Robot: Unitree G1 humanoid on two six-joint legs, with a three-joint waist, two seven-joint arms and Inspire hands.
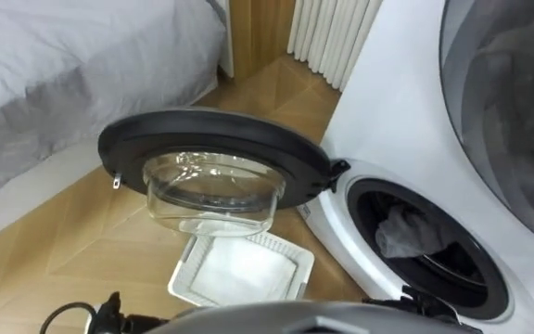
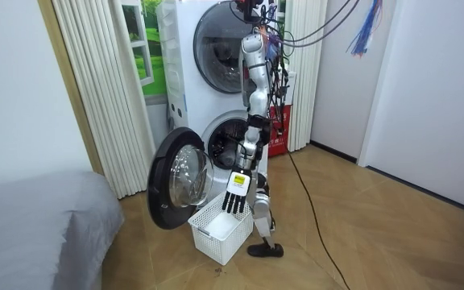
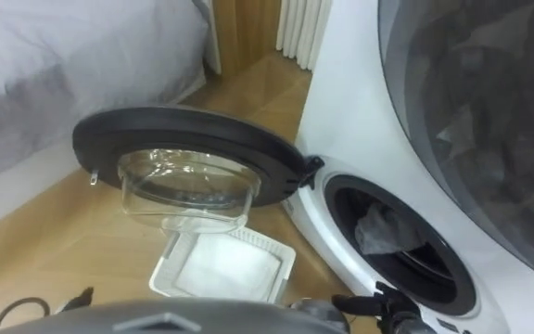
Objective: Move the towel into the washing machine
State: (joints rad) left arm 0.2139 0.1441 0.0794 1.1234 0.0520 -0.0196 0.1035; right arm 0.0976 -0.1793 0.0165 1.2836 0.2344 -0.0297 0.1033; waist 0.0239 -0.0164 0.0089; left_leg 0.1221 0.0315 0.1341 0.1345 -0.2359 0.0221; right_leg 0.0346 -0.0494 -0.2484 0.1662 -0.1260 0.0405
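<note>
— White slatted plastic basket (image 1: 182, 276) sits under the round black-rimmed glass door (image 1: 213, 153); swung wide for loading?
— Probably. Left hand (image 2: 234, 193) hangs near it, fingers straight, holding nothing; crumpled grey towel (image 1: 399, 232) already lies inside the white washing machine (image 1: 378, 102).

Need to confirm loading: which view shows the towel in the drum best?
The left eye view: the grey towel shows clearly, bunched inside the open drum. The right eye view shows it nearly as well. In the room view the drum is dark, partly behind the robot's arm; the towel cannot be made out.
</note>
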